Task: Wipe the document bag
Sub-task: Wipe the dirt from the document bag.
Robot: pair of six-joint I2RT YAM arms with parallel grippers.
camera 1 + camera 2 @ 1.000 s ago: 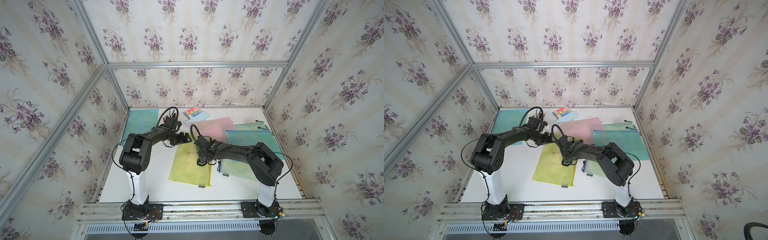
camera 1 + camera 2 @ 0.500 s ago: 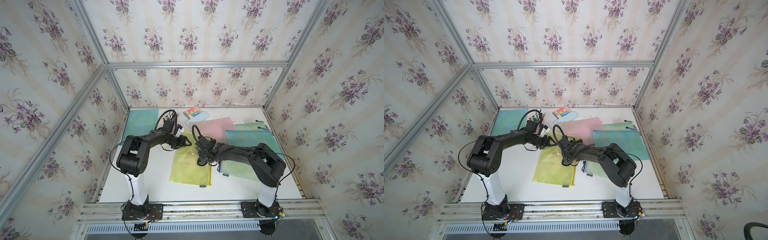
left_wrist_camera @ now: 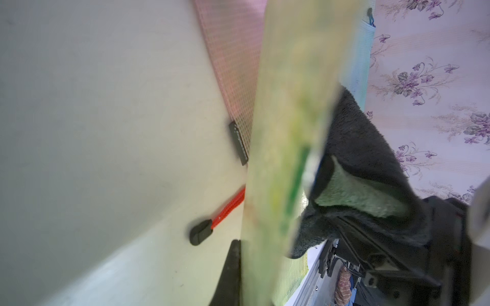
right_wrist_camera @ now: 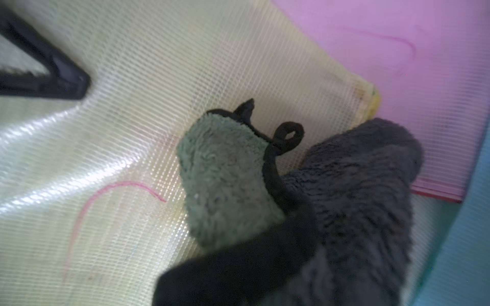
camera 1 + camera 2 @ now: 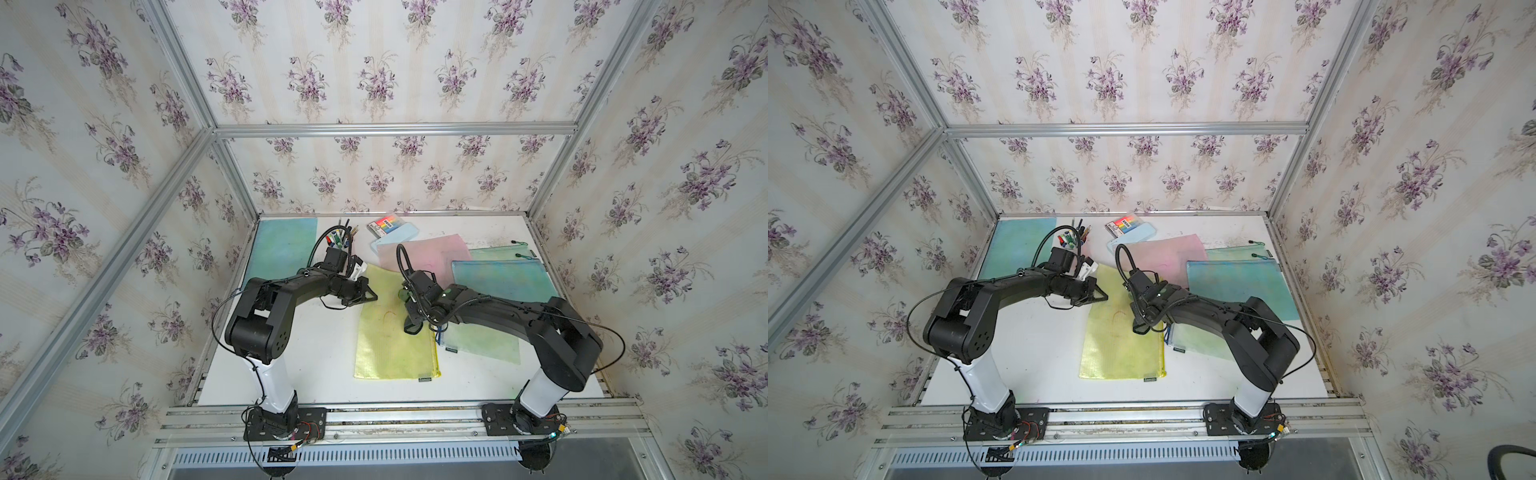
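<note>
Arms [image 5: 307, 282] reach inward, left jaws pinching yellow document bag [image 5: 390, 345], right jaws clenching cloth [image 4: 228, 180].

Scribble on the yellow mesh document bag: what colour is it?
Pink-red: a thin curved line, clearest in the right wrist view.

Floral wallpaper walls [image 5: 374, 62] (purple violets), aluminium frame [image 5: 395, 129] bars, white tabletop [image 5: 324, 353].
</note>
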